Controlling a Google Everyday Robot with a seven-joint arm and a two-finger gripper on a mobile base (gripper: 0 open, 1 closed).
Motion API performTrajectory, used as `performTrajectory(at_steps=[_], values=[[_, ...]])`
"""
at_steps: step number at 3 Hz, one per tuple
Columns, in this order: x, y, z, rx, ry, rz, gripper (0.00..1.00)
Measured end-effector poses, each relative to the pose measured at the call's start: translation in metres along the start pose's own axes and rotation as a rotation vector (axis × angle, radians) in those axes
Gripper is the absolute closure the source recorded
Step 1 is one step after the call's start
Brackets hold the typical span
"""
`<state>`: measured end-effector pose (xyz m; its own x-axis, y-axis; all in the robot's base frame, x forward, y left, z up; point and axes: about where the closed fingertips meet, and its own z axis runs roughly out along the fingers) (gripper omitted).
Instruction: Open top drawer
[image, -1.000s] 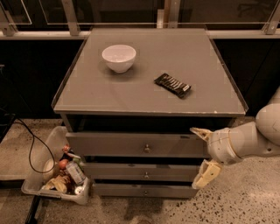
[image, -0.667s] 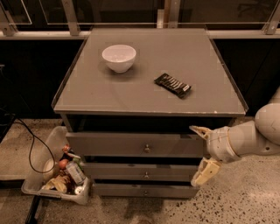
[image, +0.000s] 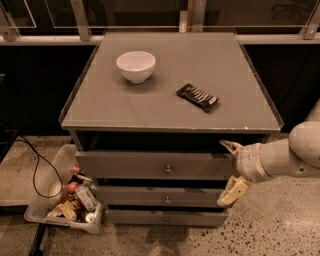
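Observation:
The top drawer (image: 150, 165) is the largest grey front under the cabinet top, with a small round metal knob (image: 168, 170) at its centre. Its front stands out a little from the cabinet, with a dark gap above it. My gripper (image: 229, 170) is at the drawer's right end, level with the front. Its two pale fingers are spread apart, one fingertip (image: 229, 146) near the drawer's top right corner and the other lower, by the second drawer. It holds nothing.
Two shorter drawers (image: 162, 199) sit below. On the cabinet top (image: 100, 107) are a white bowl (image: 135, 65) and a dark snack bar (image: 197, 97). A clear bin (image: 60, 200) of groceries stands on the floor at left, next to a black cable (image: 37, 170).

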<state>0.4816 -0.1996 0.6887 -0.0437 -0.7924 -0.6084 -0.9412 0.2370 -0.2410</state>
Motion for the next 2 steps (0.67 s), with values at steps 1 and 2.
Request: performTrajectory(at_steps=[1, 2], values=[[0.011, -0.008, 0.009, 0.027, 0.021, 0.013, 0.00], [0.015, -0.020, 0.024, 0.040, 0.016, 0.014, 0.00]])
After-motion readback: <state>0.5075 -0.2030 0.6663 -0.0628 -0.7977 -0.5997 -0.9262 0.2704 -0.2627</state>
